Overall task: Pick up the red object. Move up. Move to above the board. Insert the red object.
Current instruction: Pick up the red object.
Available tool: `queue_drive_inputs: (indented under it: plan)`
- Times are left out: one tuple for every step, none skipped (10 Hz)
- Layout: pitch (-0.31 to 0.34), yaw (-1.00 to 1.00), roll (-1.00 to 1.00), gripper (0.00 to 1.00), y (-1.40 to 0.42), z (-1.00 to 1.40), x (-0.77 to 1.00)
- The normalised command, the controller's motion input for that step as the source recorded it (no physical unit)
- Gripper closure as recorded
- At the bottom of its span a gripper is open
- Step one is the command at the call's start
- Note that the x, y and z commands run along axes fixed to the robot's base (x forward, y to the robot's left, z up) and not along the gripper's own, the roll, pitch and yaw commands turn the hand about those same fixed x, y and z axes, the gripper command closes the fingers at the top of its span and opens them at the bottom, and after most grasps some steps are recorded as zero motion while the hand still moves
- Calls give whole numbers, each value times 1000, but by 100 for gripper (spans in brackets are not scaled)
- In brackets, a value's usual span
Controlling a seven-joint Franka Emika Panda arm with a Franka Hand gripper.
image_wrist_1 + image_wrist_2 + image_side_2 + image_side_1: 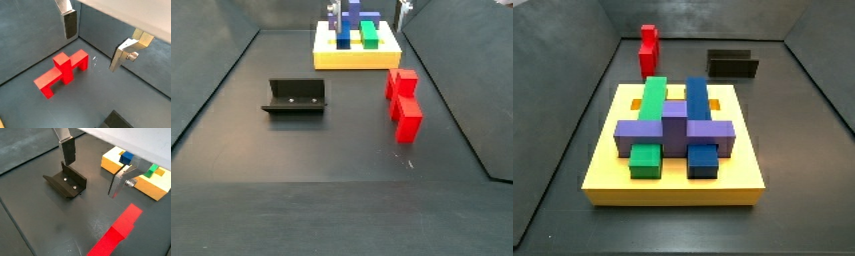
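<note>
Starting stage: none of the four steps is judged to be done; the pick-up, the lift, the move above the board and the insertion are all left.

Gripper: the gripper (93, 41) is seen in both wrist views, hanging above the dark floor with nothing between its fingers (69, 25). The jaws are spread wide apart and empty.

Red object: one red object (61, 72) is counted. It stands upright on the floor, untouched. In a side view (404, 103) it is at about 2 o'clock of centre, just in front of the board's near right corner.

Board: one yellow board (607, 170) is counted. In a side view (321, 55) it is found at 12 o'clock, at the far end of the floor.

Blocks on the board: in a side view, a purple cross-shaped block (672, 127) is seen, with two long blocks, one green (652, 98) and one blue (695, 98), running under it.

Fixture: one dark fixture (295, 97) is counted, at about 10 o'clock of centre in that side view, well apart from the red object.

Position for the pick: the gripper is judged to be raised above the red object, not yet lowered around it.
</note>
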Motion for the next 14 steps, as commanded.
queue_drive_inputs:
  plan:
    - [-4, 0, -13, 0, 0, 0, 0]
    - [-27, 0, -41, 0, 29, -74, -86]
    - [-36, -6, -81, 0, 174, -163, -146]
    - [-121, -563, -131, 0, 111, -111, -206]
    - [-124, -917, -66, 0, 0, -66, -120]
    - [-109, -951, -87, 0, 0, -89, -71]
    - [-109, -957, -89, 0, 0, -94, -63]
    - [-109, -957, -91, 0, 0, -97, -66]
    - [-109, -954, -96, 0, 0, -100, -71]
    - [-114, -909, -107, 0, 0, -129, -157]
    - [-114, -883, -106, 0, 0, -134, -203]
    - [-107, -877, -90, 0, 0, -111, -226]
    - [-99, -880, -70, 0, 0, -66, -229]
    - [-86, -920, -56, 0, 0, -43, -171]
